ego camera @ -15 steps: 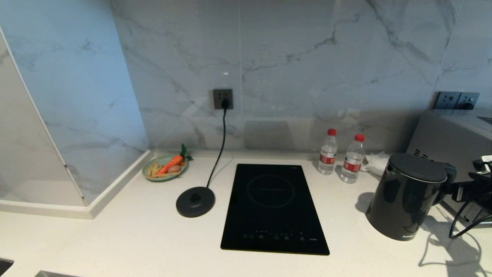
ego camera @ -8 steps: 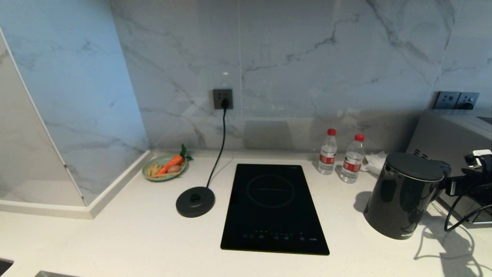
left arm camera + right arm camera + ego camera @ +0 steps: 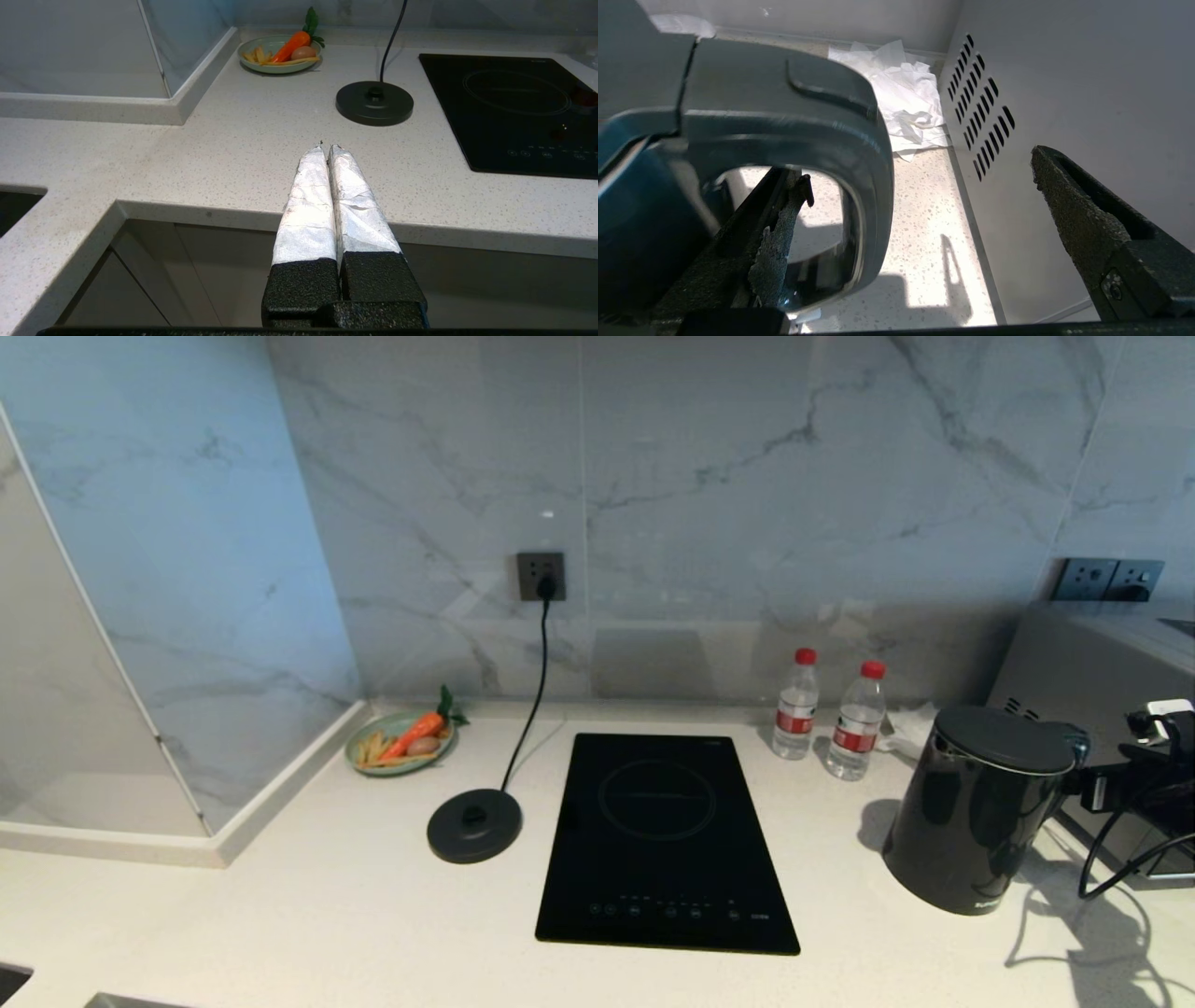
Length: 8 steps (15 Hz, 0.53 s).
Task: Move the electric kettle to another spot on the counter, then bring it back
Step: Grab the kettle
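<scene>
On the counter [image 3: 308, 915], glossy black electric kettle [image 3: 971, 807] stands upright.

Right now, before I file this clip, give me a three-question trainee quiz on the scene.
1. True or false: the glossy black tapered electric kettle sits on its flat round black base disc.
2. Which gripper straddles the kettle's loop handle? A) left gripper B) right gripper
3. Fill in: the kettle stands on the white speckled counter, on the ____ side of the black glass cooktop.

Key: 1 false, the disc is bare; 2 B, one finger through the loop, jaws open; 3 right.
</scene>
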Tool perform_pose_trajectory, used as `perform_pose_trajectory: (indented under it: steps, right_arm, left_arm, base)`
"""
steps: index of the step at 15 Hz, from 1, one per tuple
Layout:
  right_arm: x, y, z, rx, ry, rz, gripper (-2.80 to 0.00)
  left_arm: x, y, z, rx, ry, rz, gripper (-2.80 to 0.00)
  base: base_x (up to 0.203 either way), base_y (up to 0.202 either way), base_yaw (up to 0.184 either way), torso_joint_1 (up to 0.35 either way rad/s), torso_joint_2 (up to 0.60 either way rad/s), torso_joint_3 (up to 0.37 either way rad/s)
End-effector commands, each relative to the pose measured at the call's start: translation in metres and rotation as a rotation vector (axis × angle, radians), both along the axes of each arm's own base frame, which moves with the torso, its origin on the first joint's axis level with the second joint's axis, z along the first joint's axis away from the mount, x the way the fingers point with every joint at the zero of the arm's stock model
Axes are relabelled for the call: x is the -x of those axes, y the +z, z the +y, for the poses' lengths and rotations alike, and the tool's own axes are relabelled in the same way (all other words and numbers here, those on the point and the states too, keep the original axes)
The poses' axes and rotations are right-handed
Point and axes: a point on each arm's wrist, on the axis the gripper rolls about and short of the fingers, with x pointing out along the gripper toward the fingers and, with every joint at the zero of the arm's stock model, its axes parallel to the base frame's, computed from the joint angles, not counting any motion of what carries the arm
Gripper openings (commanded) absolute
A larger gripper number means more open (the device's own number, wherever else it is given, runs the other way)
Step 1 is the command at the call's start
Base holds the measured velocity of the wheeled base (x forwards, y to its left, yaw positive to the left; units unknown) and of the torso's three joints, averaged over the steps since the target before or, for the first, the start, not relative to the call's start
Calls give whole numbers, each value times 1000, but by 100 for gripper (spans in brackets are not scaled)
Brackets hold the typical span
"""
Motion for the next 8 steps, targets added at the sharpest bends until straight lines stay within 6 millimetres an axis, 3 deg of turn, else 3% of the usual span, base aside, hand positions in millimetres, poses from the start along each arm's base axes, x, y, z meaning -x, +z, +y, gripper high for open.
perform_pose_trajectory:
  steps: [1, 8]
  right_arm:
    - [-1, 2, 3, 4, 15, -6, 0]
    - [1, -1, 7, -5, 26, 5, 0]
  left_arm:
    - [0, 0, 0, 0, 1, -1, -280]
    - [0, 0, 0, 0, 1, 0, -280]
  base:
    - [0, 0, 0, 0, 0, 0]
    - [0, 0, 0, 0, 0, 0]
